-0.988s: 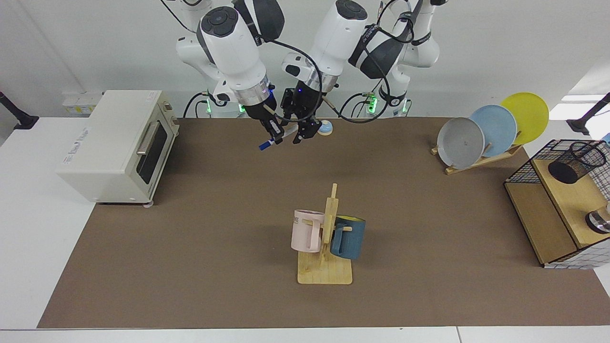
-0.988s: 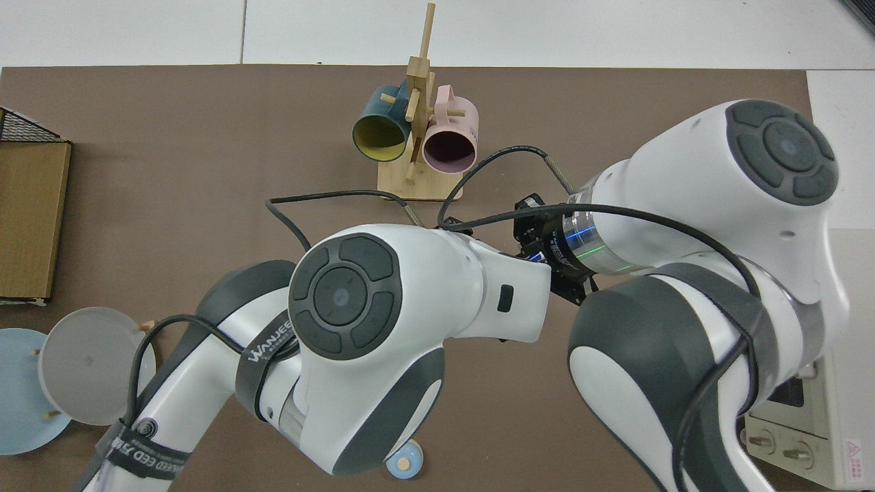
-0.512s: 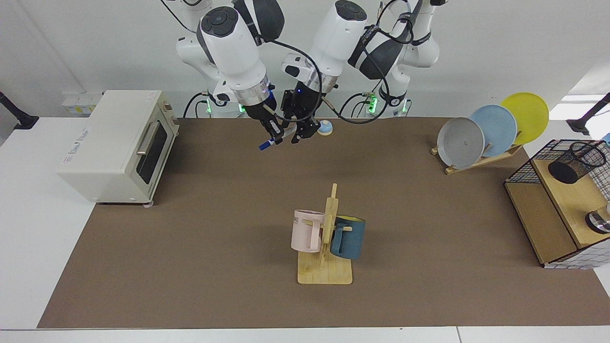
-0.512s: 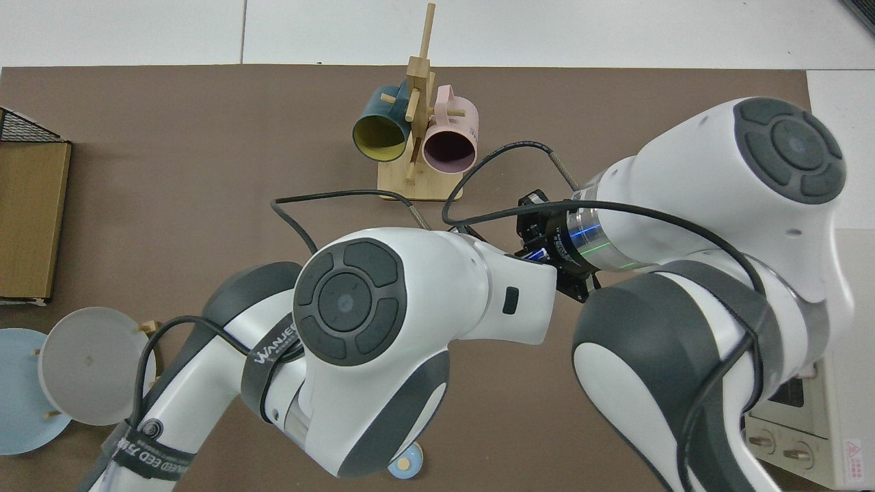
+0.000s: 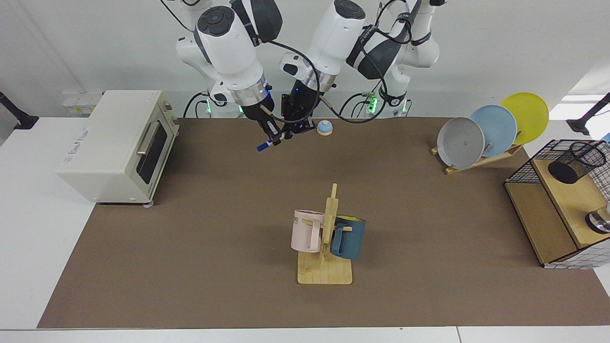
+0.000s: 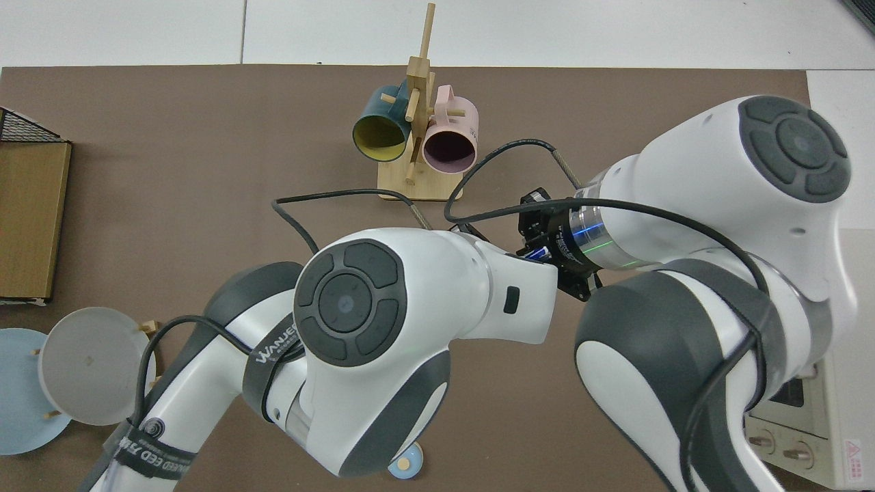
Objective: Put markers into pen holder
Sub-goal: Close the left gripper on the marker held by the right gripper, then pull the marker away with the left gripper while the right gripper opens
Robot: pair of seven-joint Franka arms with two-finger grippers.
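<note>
The marker (image 5: 262, 146), white with a dark blue cap, hangs tilted above the far middle of the mat, cap end lowest. My right gripper (image 5: 272, 137) is shut on its middle. Just beside it, my left gripper (image 5: 299, 127) sits at the marker's upper white end; whether it touches the marker does not show. The pen holder (image 5: 575, 162), a black mesh cup, stands on a wooden shelf at the far right, well away from both grippers. In the top view both hands are hidden under the arms, and only a sliver of the blue marker (image 6: 538, 253) shows.
A toaster oven (image 5: 119, 143) stands at the left. A wooden mug rack (image 5: 326, 267) holds a pink and a blue mug mid-mat. A small bell (image 5: 324, 127) sits right behind the left gripper. Plates (image 5: 491, 131) lean in a rack near the wire basket frame (image 5: 519, 174).
The left gripper has closed at the marker's white end. The right gripper with the marker has shifted slightly left.
</note>
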